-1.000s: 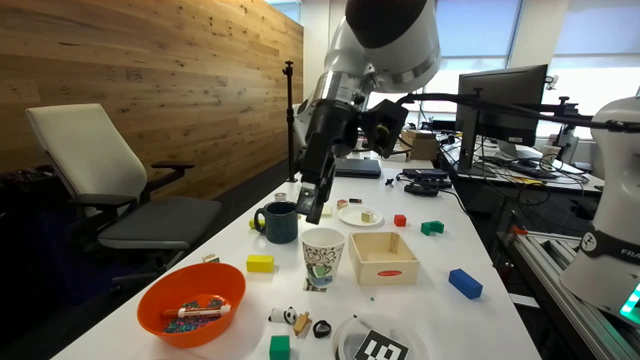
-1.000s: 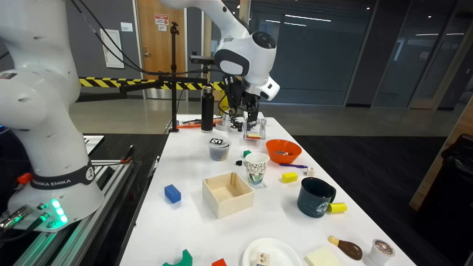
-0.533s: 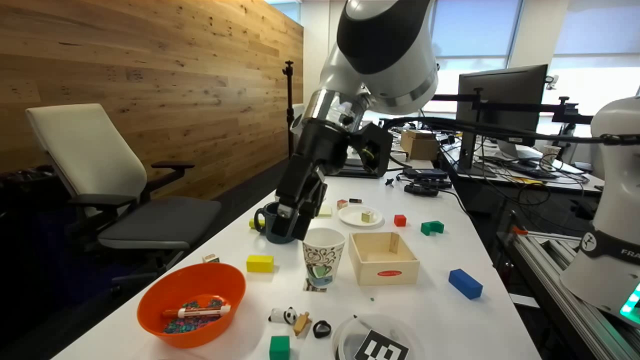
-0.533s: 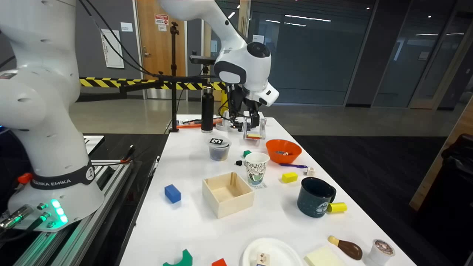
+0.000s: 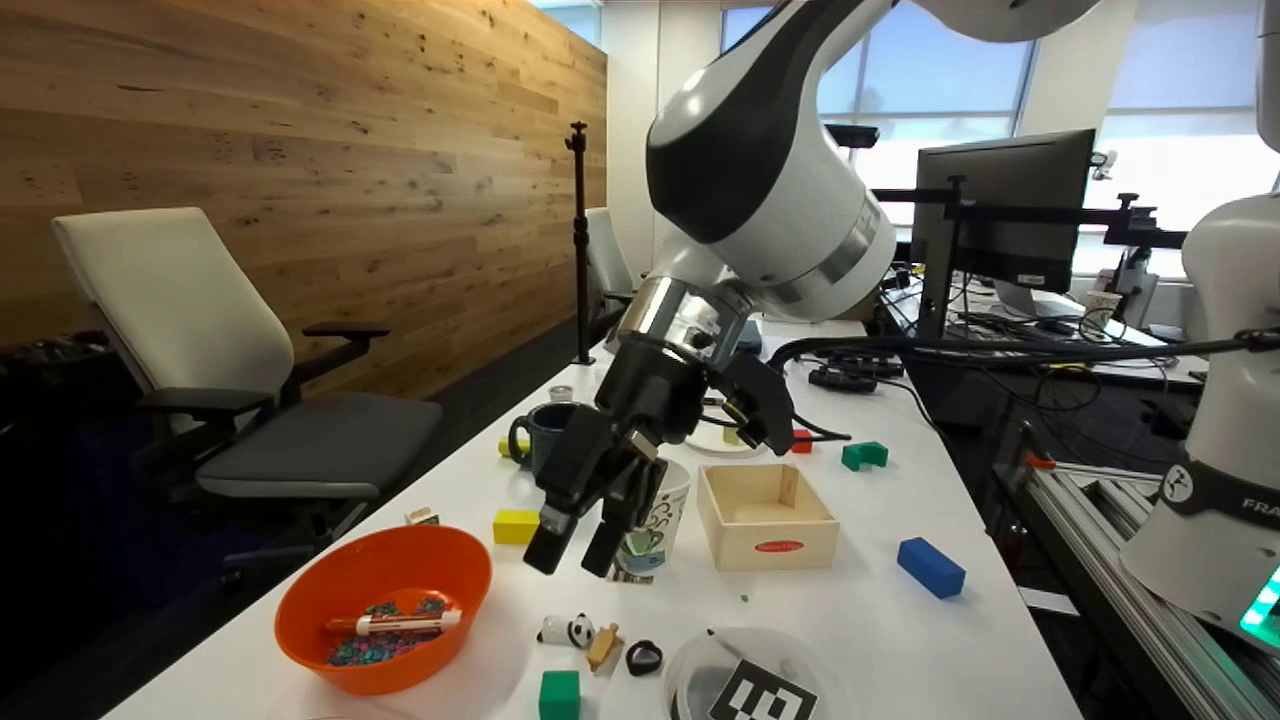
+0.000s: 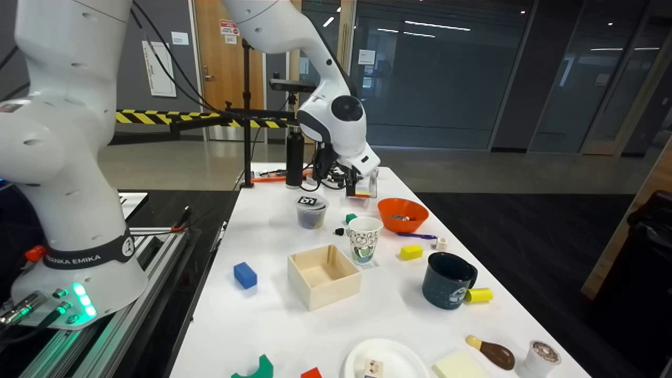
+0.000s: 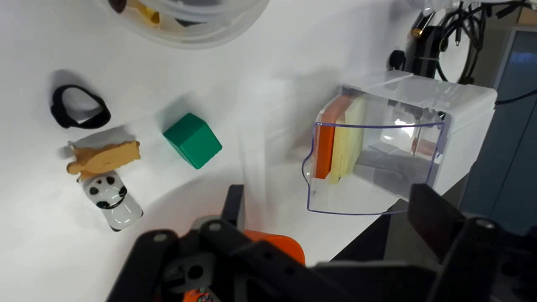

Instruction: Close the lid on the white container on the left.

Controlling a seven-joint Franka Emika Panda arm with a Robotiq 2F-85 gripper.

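The white container (image 7: 472, 130) stands at the right of the wrist view, its open side facing the camera. Its clear lid (image 7: 390, 167), edged in purple, stands out from the opening. An orange block and pale yellow pads show inside through the clear plastic. In an exterior view the container (image 6: 374, 184) is at the table's far end, partly hidden by the gripper. My gripper (image 7: 329, 205) is open and empty, with its fingers apart on either side of the lid's lower edge in the wrist view. It hangs above the table in an exterior view (image 5: 572, 555).
An orange bowl (image 5: 450, 560) stands close to the gripper. A green block (image 7: 193, 140), panda figure (image 7: 113, 201), black ring (image 7: 79, 107) and round clear tub (image 6: 311, 212) lie nearby. A paper cup (image 6: 364, 239), wooden box (image 6: 325, 283) and dark mug (image 6: 446, 281) stand farther along.
The arm has come down and my gripper is lower, toward the container's end of the table. Its two fingers now show separately in an exterior view. The objects on the table have not moved.
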